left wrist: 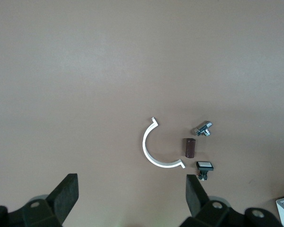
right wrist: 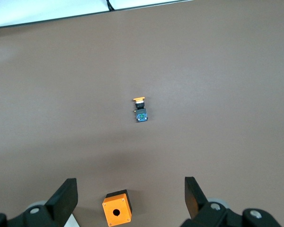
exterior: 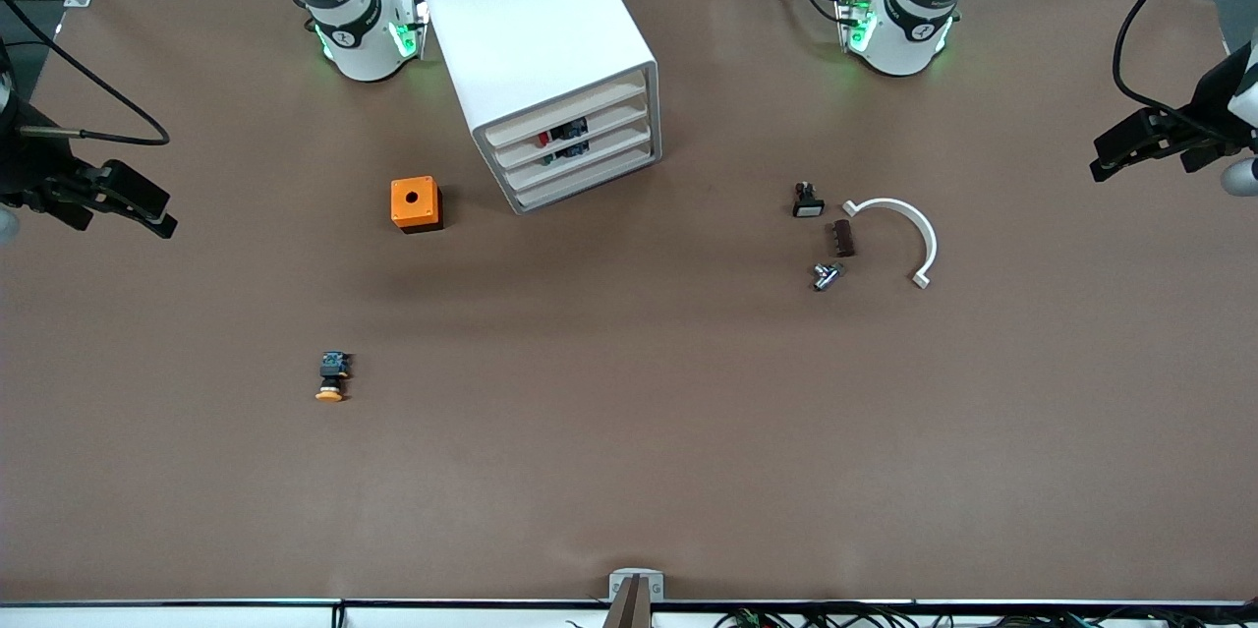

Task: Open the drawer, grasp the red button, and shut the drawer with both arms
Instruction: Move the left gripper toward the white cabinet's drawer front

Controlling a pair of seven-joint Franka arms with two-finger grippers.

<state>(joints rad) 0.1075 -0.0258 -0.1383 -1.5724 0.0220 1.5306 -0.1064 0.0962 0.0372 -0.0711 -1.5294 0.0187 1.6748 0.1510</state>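
Note:
The white cabinet stands between the two arm bases, its four drawers facing the front camera. The second drawer is shut. A small button with a red cap shows through the cabinet front at about that drawer. My left gripper hangs open and empty in the air at the left arm's end of the table; in its wrist view the white curved piece lies far below, just ahead of the fingers. My right gripper hangs open and empty at the right arm's end; in its wrist view it is high over the orange cube.
The orange cube with a hole sits beside the cabinet. An orange-capped button lies nearer the front camera. Toward the left arm's end lie a white curved piece, a brown block, a metal part and a small black switch.

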